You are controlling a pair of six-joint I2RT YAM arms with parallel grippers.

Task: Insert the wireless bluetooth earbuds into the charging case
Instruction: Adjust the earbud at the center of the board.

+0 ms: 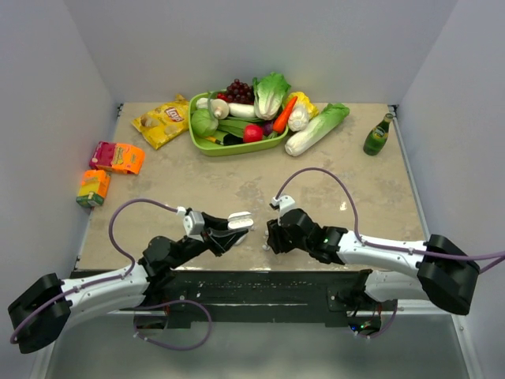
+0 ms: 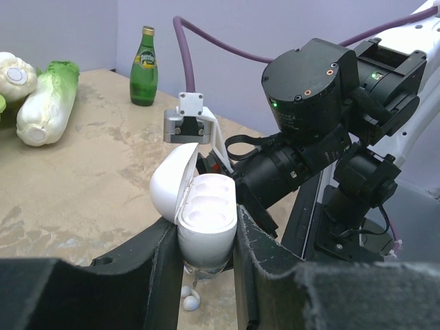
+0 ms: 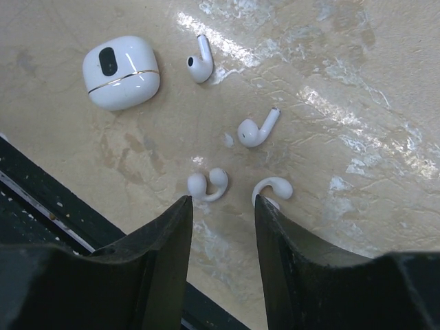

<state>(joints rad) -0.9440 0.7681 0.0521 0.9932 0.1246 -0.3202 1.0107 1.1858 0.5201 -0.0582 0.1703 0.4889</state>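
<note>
My left gripper (image 1: 234,227) is shut on an open white charging case (image 1: 241,220) and holds it above the table near the front edge. In the left wrist view the case (image 2: 206,218) sits between the fingers, lid tipped back to the left, its wells empty. My right gripper (image 3: 221,199) is open, low over the table. Two clip-shaped white earbuds (image 3: 206,184) (image 3: 273,187) lie just past its fingertips, the right one touching the right fingertip. Two stemmed white earbuds (image 3: 257,129) (image 3: 200,63) lie further out. One earbud (image 2: 190,297) shows on the table under the held case.
A second white case (image 3: 122,72), closed, lies on the table left of the earbuds. The black front edge of the table (image 3: 41,206) runs close by. A green tray of toy vegetables (image 1: 237,118), a green bottle (image 1: 377,136), a chips bag (image 1: 162,120) and small boxes (image 1: 117,158) stand further back.
</note>
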